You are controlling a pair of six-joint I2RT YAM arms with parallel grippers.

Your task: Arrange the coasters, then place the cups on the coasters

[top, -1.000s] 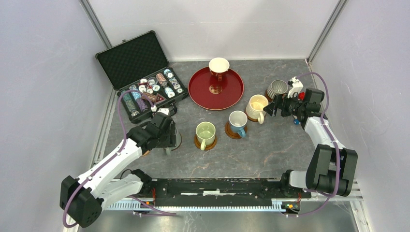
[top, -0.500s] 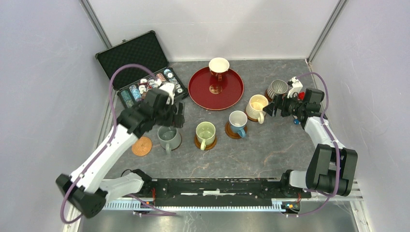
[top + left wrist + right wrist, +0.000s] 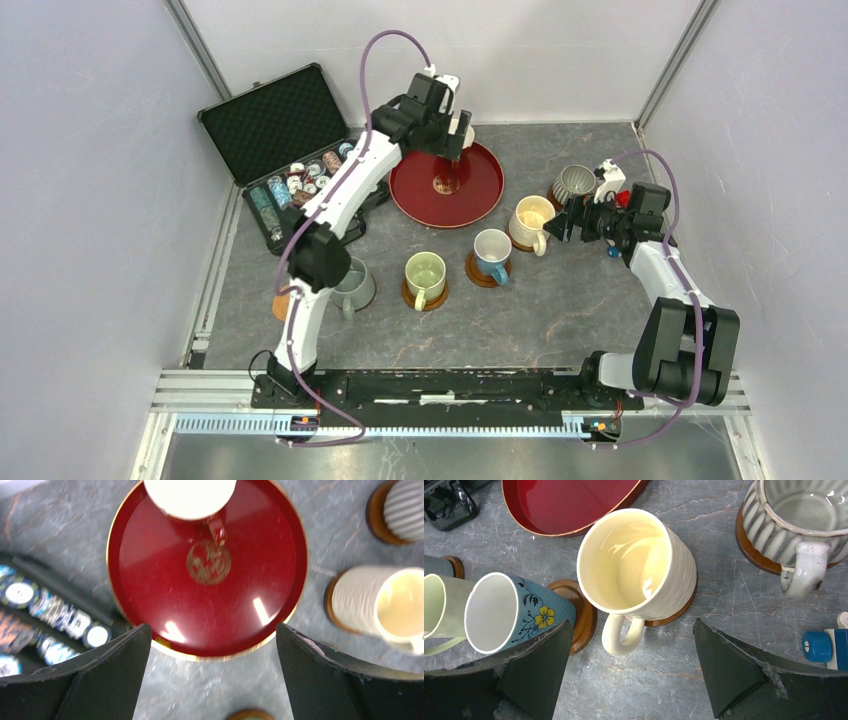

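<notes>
My left gripper (image 3: 453,132) hangs open over the back of the red tray, its fingers (image 3: 102,677) empty. Just beyond them on the tray stands the reddish cup (image 3: 190,494) with a white inside. Five cups rest on brown coasters: grey (image 3: 351,284), pale green (image 3: 425,272), light blue (image 3: 492,247), cream (image 3: 531,217) and ribbed grey-white (image 3: 574,182). A copper-toned coaster (image 3: 281,301) lies bare left of the grey cup, partly behind my left arm. My right gripper (image 3: 563,223) stands open and empty beside the cream cup (image 3: 639,565), whose handle points toward it.
The glossy red tray (image 3: 475,200) sits at the back centre. An open black case of poker chips (image 3: 290,160) lies at the back left. A small blue and white object (image 3: 824,645) lies on the table near my right fingers. Walls close in on three sides.
My left gripper opened off the grey cup, leaving it on its coaster, then rose and swung to the back over the red tray. The right arm has not moved.
</notes>
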